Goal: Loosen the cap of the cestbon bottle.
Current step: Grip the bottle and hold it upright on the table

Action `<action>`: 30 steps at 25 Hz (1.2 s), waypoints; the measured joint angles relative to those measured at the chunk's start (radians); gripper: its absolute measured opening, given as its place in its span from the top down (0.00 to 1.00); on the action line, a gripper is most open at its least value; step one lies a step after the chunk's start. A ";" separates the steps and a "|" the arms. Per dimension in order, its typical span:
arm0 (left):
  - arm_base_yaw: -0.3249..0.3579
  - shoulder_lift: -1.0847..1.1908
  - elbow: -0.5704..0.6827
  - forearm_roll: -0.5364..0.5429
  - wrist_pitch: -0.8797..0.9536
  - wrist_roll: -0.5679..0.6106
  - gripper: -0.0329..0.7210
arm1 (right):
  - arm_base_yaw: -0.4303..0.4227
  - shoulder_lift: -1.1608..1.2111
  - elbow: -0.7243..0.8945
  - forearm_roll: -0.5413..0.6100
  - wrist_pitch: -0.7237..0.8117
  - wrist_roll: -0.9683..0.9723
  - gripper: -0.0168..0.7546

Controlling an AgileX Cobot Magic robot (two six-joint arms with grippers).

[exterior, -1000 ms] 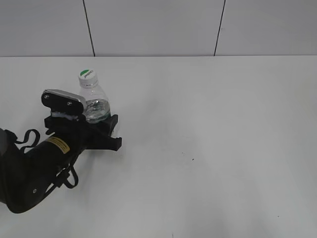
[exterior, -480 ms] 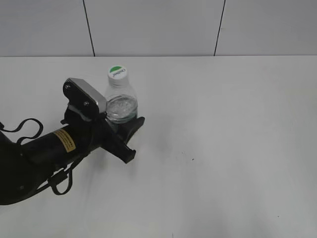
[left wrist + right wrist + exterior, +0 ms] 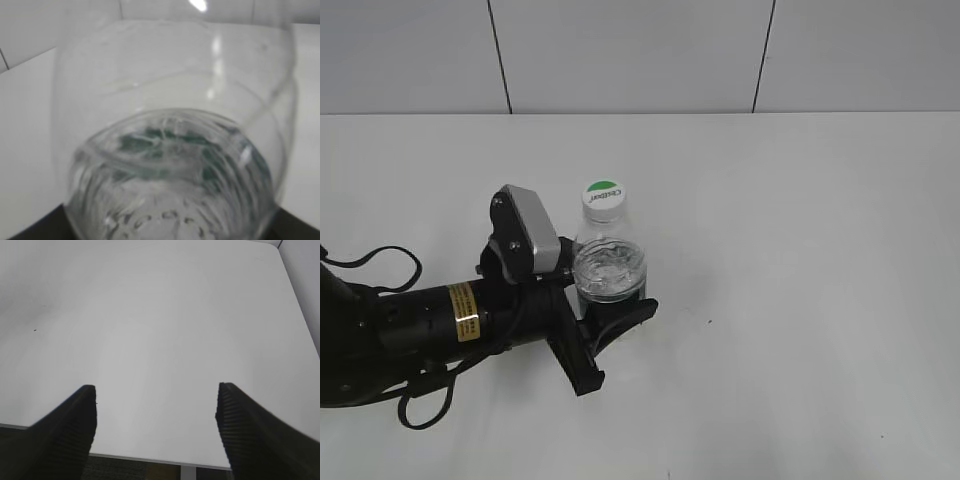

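The left gripper (image 3: pixel 605 320) was clamped around the lower body of the bottle (image 3: pixel 609 268), its black fingers (image 3: pixel 620 322) wrapped about the clear plastic on either side. The bottle stood upright near the middle of the white table (image 3: pixel 800 250), just left of the table's centre. The cap (image 3: pixel 603 197) sat on the neck at the bottle's twelve o'clock, white with a green half-circle on top. The arm (image 3: pixel 430 325) reached in from nine o'clock, lying low over the table. In the left wrist view the bottle (image 3: pixel 175 150) filled nearly the whole picture, blurred, with a hint of green showing through the ribbed plastic.

The right gripper (image 3: pixel 156 430) was spread wide apart, holding nothing, its two ribbed dark fingers (image 3: pixel 67 435) at seven and five o'clock over bare table (image 3: pixel 160 315).
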 joint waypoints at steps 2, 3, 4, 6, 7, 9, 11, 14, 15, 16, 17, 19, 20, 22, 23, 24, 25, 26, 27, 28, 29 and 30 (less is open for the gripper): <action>0.000 0.000 -0.014 0.034 0.005 -0.039 0.42 | 0.000 0.000 0.000 0.000 0.000 0.000 0.24; 0.000 0.000 -0.025 0.048 0.006 -0.061 0.42 | 0.000 0.000 0.000 0.000 0.000 0.000 0.24; 0.000 0.000 -0.038 0.058 0.006 -0.077 0.42 | 0.000 0.000 0.000 0.000 0.000 0.000 0.24; 0.000 0.003 -0.077 0.070 0.007 -0.110 0.42 | 0.000 0.000 0.000 0.000 0.000 0.000 0.24; 0.000 0.009 -0.099 0.077 0.007 -0.128 0.42 | 0.000 0.000 0.000 0.000 0.000 0.000 0.24; 0.000 0.027 -0.142 0.091 0.007 -0.150 0.42 | 0.000 0.000 0.000 0.000 0.000 0.000 0.24; 0.000 0.053 -0.180 0.110 0.006 -0.174 0.42 | 0.000 0.000 0.000 0.000 0.000 0.000 0.24; 0.000 0.098 -0.218 0.124 0.006 -0.187 0.42 | 0.000 0.000 0.000 0.000 0.000 0.000 0.24; 0.000 0.115 -0.226 0.126 0.006 -0.189 0.42 | 0.000 0.000 0.000 0.000 0.000 0.000 0.24; 0.000 0.129 -0.230 0.128 0.006 -0.190 0.42 | 0.000 0.000 0.000 0.000 0.000 0.000 0.24; 0.000 0.143 -0.231 0.128 0.006 -0.193 0.42 | 0.000 0.000 0.000 0.000 0.000 0.000 0.24; 0.000 0.164 -0.231 0.131 0.007 -0.193 0.42 | 0.000 0.000 0.000 0.000 0.000 0.000 0.24; 0.000 0.176 -0.231 0.133 0.007 -0.193 0.42 | 0.000 0.000 0.000 0.000 0.000 0.000 0.24; 0.000 0.193 -0.232 0.134 0.007 -0.193 0.42 | 0.000 0.000 0.000 0.000 0.000 0.000 0.24; 0.000 0.203 -0.232 0.134 0.002 -0.193 0.42 | 0.000 0.000 0.000 0.000 0.000 0.000 0.24; 0.000 0.207 -0.233 0.129 -0.004 -0.193 0.42 | 0.000 0.000 0.000 0.000 0.000 0.000 0.24; 0.000 0.211 -0.235 0.125 -0.011 -0.193 0.42 | 0.000 0.000 0.000 0.000 0.000 0.000 0.24; 0.000 0.213 -0.235 0.116 -0.015 -0.193 0.42 | 0.000 0.000 0.000 0.000 0.000 0.000 0.24; 0.000 0.213 -0.235 0.110 -0.016 -0.194 0.42 | 0.000 0.000 0.000 0.000 0.000 0.000 0.24; 0.000 0.214 -0.235 0.107 -0.017 -0.194 0.42 | 0.000 0.000 0.000 0.000 0.000 0.000 0.24; 0.000 0.214 -0.235 0.107 -0.017 -0.195 0.42 | 0.000 0.000 0.000 0.000 0.000 0.000 0.24; 0.000 0.214 -0.235 0.107 -0.017 -0.195 0.42 | 0.000 0.000 0.000 0.000 0.000 0.000 0.24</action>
